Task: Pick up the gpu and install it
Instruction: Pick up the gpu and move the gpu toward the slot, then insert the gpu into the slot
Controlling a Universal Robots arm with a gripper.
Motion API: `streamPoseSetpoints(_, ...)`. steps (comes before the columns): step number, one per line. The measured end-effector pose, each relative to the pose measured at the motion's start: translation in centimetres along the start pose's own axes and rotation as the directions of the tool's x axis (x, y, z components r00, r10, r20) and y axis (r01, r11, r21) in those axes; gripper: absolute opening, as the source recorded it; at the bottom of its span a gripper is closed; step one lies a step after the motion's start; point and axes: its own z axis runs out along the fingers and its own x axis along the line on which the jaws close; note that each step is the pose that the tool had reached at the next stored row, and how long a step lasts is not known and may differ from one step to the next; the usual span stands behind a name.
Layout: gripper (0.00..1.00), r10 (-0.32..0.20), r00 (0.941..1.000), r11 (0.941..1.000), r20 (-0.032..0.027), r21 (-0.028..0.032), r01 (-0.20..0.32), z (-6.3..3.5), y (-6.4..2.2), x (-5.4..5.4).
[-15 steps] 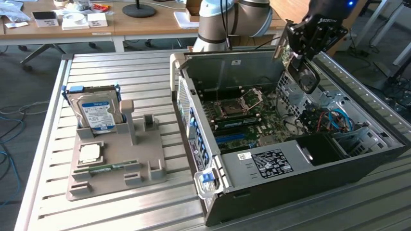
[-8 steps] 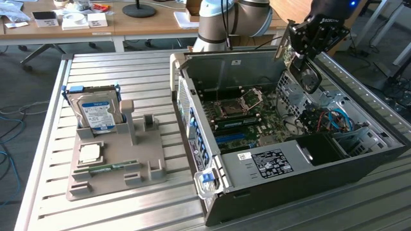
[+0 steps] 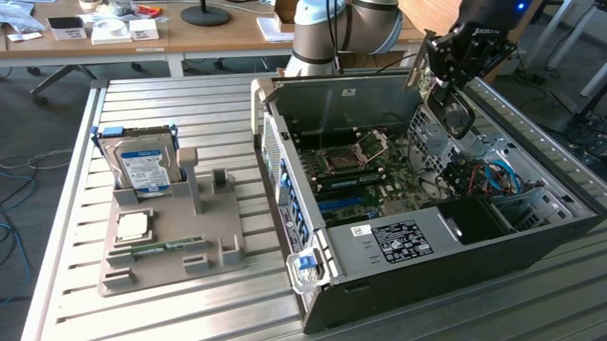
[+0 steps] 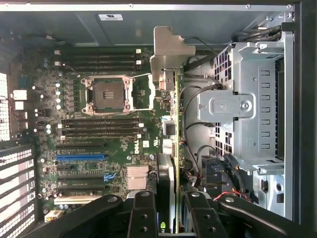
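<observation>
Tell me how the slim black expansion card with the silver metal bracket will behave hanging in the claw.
The black expansion card looks stiff: it hangs straight from the claw without sagging. It is probably light, though the silver bracket at one end may tip it. It is likely fragile, since its thin board edge is exposed.

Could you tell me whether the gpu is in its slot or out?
Out: the gripper holds the gpu above the motherboard.

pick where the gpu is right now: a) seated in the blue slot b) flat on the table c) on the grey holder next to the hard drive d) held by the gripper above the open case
d, the gripper clamps the gpu edge-down over the open case
</observation>
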Motion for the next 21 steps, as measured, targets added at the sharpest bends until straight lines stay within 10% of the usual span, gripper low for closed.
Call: streamPoseSetpoints(21, 0.27, -0.057, 0.9984, 0.9984, -0.0026, -0.0019, 0.057, 0.04, 0.00, 0.00)
